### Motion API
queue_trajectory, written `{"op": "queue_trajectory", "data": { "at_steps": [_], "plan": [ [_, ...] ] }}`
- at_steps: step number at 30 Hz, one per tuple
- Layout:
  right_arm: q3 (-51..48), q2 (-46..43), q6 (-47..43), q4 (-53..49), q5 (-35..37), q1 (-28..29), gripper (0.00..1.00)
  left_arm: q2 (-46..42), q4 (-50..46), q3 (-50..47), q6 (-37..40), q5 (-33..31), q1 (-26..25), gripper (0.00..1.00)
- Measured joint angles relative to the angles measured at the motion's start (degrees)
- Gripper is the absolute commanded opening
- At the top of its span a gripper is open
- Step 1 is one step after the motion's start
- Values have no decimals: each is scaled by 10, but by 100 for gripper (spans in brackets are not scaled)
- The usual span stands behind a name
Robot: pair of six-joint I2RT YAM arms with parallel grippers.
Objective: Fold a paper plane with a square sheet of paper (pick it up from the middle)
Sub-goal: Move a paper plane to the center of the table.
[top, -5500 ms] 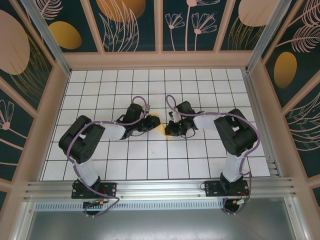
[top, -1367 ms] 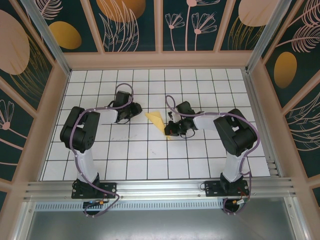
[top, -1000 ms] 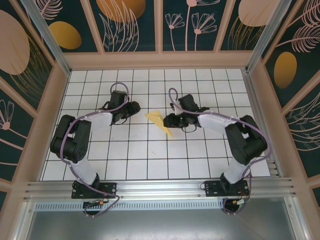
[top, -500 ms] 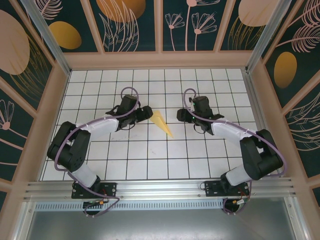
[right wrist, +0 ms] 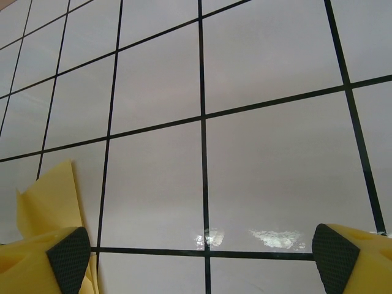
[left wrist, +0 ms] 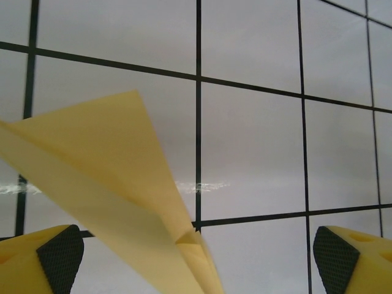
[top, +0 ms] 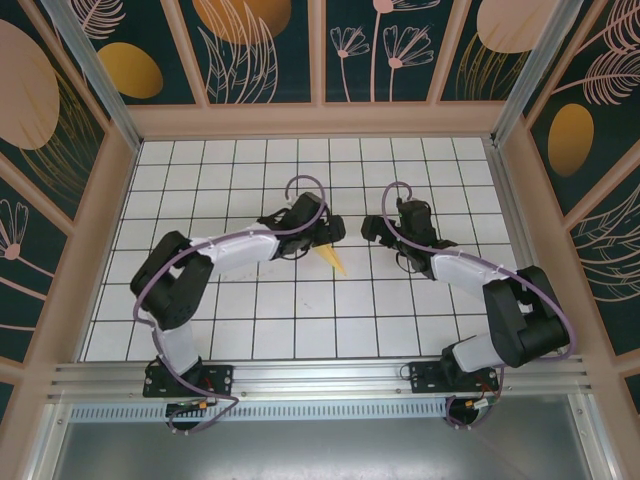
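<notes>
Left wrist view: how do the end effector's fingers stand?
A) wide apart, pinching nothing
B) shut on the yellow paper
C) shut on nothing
A: on the left end effector the fingers sit far apart in the lower corners, with the folded yellow paper unpinched between them.

White grid-tiled table, dark floral wall panels, pale wooden frame, aluminium rail

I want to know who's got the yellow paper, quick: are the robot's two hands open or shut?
Left gripper: open, folded yellow paper between its fingers, not pinched.
Right gripper: open, holding nothing.
</notes>
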Motion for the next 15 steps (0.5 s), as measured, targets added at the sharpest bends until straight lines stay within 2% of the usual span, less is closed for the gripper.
{"op": "queue_trajectory", "data": {
  "at_steps": [10, 15],
  "plan": [
    [-2, 0, 1, 2, 9, -2, 93, 74, -105, 75, -18, -69, -6, 76],
    [-2, 0, 1, 2, 10, -4, 93, 79, -135, 80, -29, -85, -6, 60]
  ]
}}
